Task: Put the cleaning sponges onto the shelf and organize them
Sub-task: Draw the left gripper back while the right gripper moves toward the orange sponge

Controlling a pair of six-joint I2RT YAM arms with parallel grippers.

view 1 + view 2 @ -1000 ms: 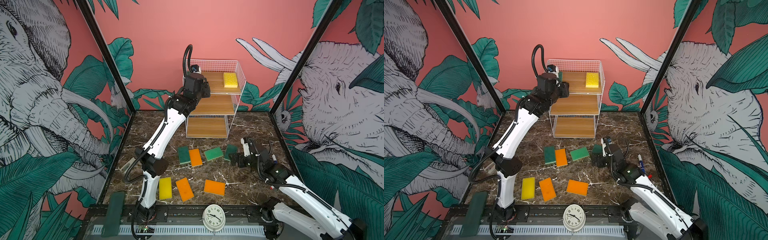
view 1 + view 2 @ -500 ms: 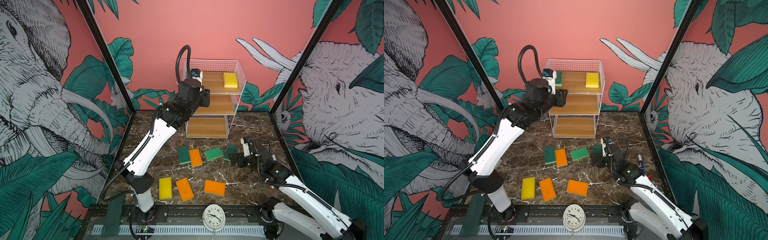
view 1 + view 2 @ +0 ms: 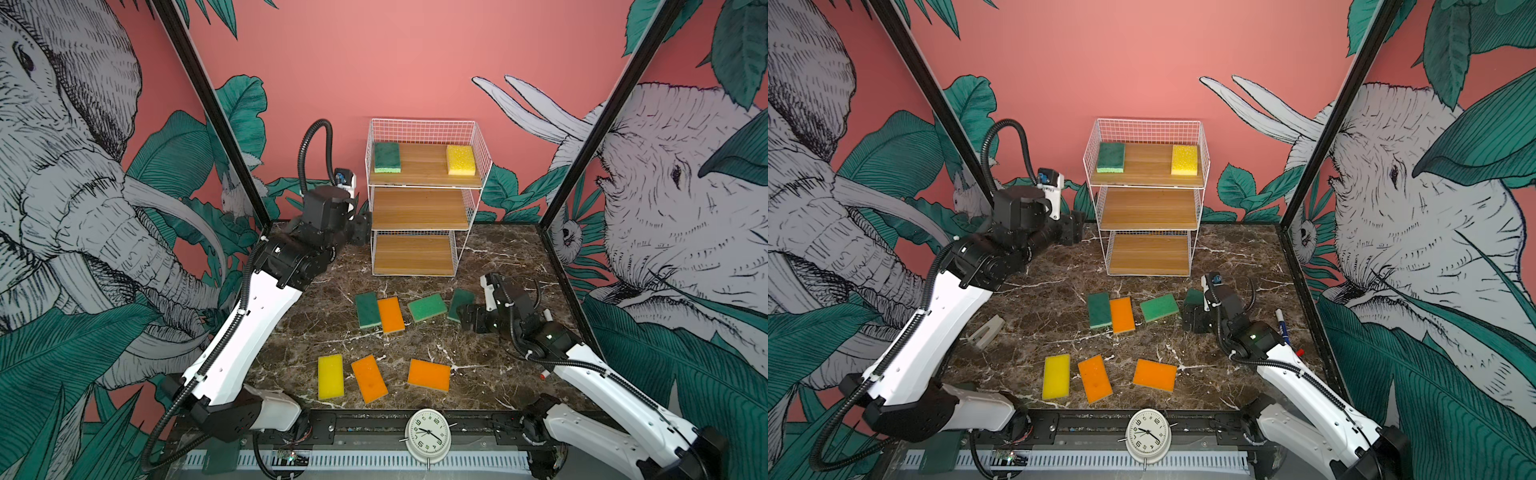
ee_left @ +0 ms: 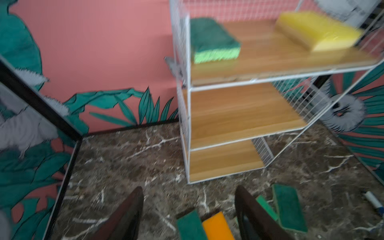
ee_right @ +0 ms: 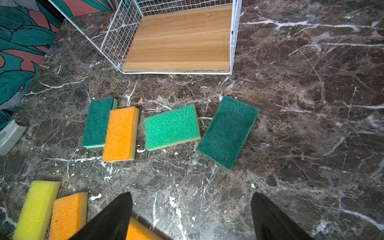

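The white wire shelf point(image 3: 419, 208) stands at the back; its top board carries a green sponge point(image 3: 387, 157) on the left and a yellow sponge point(image 3: 460, 159) on the right. Several sponges lie on the marble: dark green point(image 3: 368, 309) touching orange point(image 3: 391, 314), light green point(image 3: 427, 307), dark green point(image 3: 460, 304), and nearer the front yellow point(image 3: 330, 376), orange point(image 3: 369, 379) and orange point(image 3: 429, 375). My left gripper point(image 4: 189, 188) hangs open and empty, left of the shelf's lower tiers point(image 3: 360, 229). Over bare marble my right gripper point(image 5: 191, 194) is open, beside the rightmost green sponge point(image 5: 227, 131).
A marker pen point(image 3: 1281, 326) lies by the right wall behind my right arm. A grey wedge-shaped object point(image 3: 986, 330) rests on the left of the table. A white clock point(image 3: 428, 434) sits on the front rail. Black frame posts stand at both back corners.
My left arm has drawn back and down from the top tier to the shelf's left side, its jaws opening and the green sponge left on the top board. The right gripper has barely moved.
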